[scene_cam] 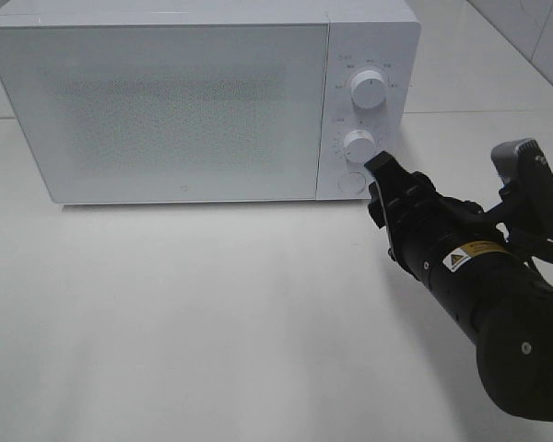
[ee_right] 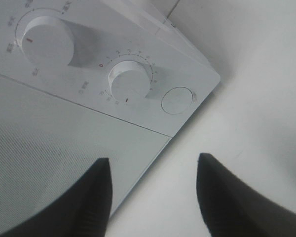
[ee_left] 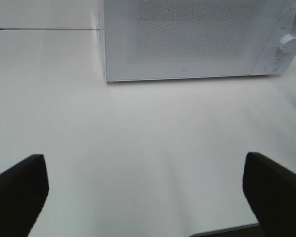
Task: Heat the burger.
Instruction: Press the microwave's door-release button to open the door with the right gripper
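The burger is out of view in every frame. A white microwave (scene_cam: 184, 110) stands at the back of the table with its door shut. My right gripper (scene_cam: 383, 168) hovers just in front of the control panel, below the lower knob (scene_cam: 358, 145) and beside the round button (scene_cam: 350, 182). In the right wrist view its two dark fingers stand apart with nothing between them (ee_right: 153, 165), facing the lower knob (ee_right: 130, 81) and the button (ee_right: 176, 100). My left gripper (ee_left: 145, 163) is open wide over bare table, well short of the microwave (ee_left: 187, 39).
An upper knob (scene_cam: 367, 89) sits above the lower one on the panel. The white tabletop (scene_cam: 212, 304) stretches in front of the microwave. A tiled wall (scene_cam: 535, 37) rises at the back right.
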{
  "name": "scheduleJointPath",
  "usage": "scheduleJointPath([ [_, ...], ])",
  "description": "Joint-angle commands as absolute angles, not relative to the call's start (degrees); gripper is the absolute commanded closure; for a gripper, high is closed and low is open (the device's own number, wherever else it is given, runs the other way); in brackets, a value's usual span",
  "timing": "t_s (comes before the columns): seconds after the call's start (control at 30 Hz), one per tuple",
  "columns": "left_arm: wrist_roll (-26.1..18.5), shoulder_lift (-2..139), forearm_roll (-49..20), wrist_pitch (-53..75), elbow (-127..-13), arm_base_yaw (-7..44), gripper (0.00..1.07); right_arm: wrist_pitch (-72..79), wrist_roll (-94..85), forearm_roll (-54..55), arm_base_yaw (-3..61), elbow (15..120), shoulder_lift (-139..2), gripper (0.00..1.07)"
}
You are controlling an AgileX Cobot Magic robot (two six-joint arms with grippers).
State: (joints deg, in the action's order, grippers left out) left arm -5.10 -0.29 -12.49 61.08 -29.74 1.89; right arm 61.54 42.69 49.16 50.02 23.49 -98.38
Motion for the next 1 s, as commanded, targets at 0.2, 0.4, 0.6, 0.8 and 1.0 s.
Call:
scheduleJointPath([
  [0.2, -5.2, -1.1, -12.8, 60.7, -29.6, 1.7, 0.07, 62.1, 58.2, 49.0, 50.3, 23.8, -98.2, 0.76],
  [0.4, -5.2, -1.1, -12.8, 60.7, -29.6, 1.7, 0.07, 62.1, 65.0, 49.0, 50.3, 23.8, -98.2, 0.93],
  [0.6, -5.2, -1.1, -12.8, 60.7, -29.6, 1.7, 0.07, 61.6, 70.9, 49.0, 50.3, 23.8, -98.2, 1.02],
  [0.8, -5.2, -1.1, -12.8, 60.7, -29.6, 1.7, 0.07, 57.6, 78.3, 49.0, 50.2, 23.8, -98.2, 1.07],
  [1.0, -5.2, -1.1, -12.8, 60.7, -29.6, 1.7, 0.07, 57.9, 80.2, 49.0, 50.1, 23.8, -98.9, 1.07],
])
